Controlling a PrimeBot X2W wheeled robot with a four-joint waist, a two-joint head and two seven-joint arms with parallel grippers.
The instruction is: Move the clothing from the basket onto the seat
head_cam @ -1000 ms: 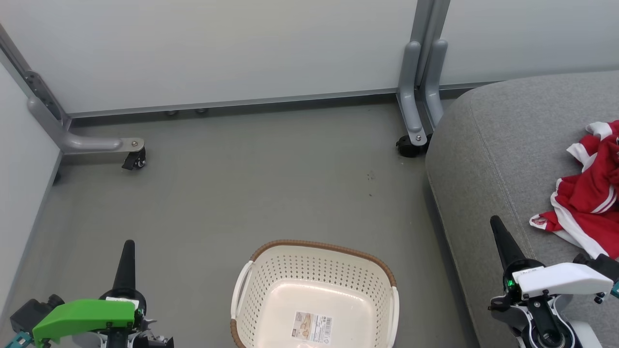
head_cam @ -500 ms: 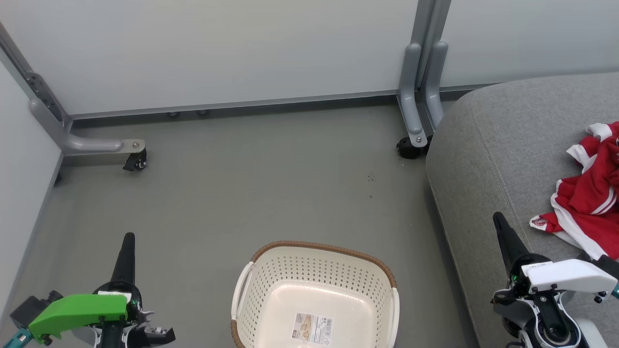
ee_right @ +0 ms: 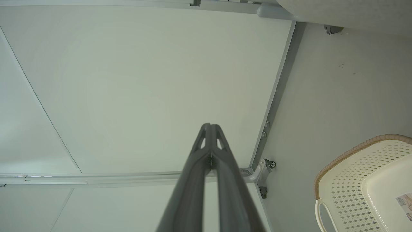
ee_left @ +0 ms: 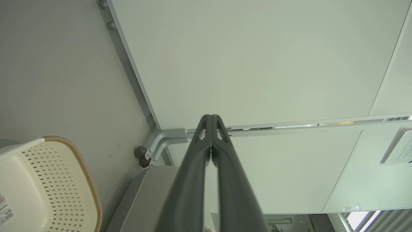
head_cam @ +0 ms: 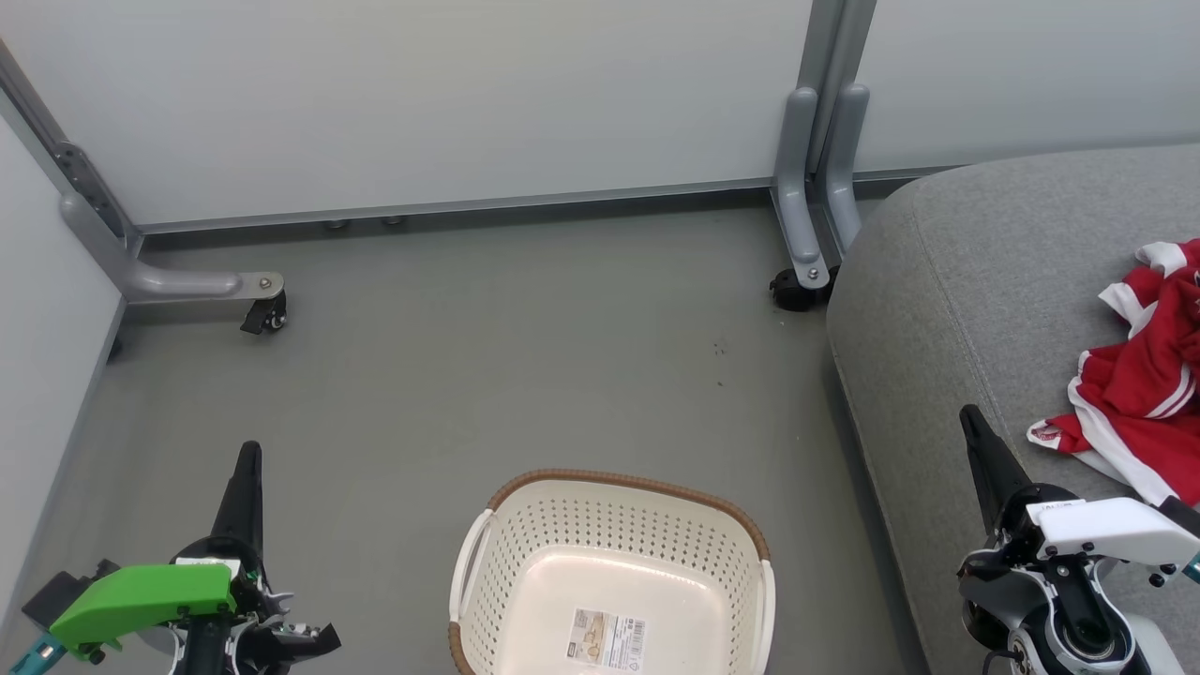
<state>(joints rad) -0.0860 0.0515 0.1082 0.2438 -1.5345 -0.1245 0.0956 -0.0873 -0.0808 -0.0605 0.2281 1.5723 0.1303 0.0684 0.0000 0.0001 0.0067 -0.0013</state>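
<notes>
Basket (head_cam: 619, 476) on floor (head_cam: 525, 375), between left fingers (head_cam: 246, 487) and right fingers (head_cam: 984, 459). Seat (head_cam: 984, 281) right of right fingers; clothing (head_cam: 1139, 394) on seat, further right. Wall panels (head_cam: 422, 94) ahead of both.

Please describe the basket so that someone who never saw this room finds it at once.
Start at the large grey seat on the right of the head view; on the grey floor just left of it stands the basket. It is cream plastic with perforated walls, white handles and a label inside, and its brown woven-look rim sets it apart from the grey surroundings.
</notes>
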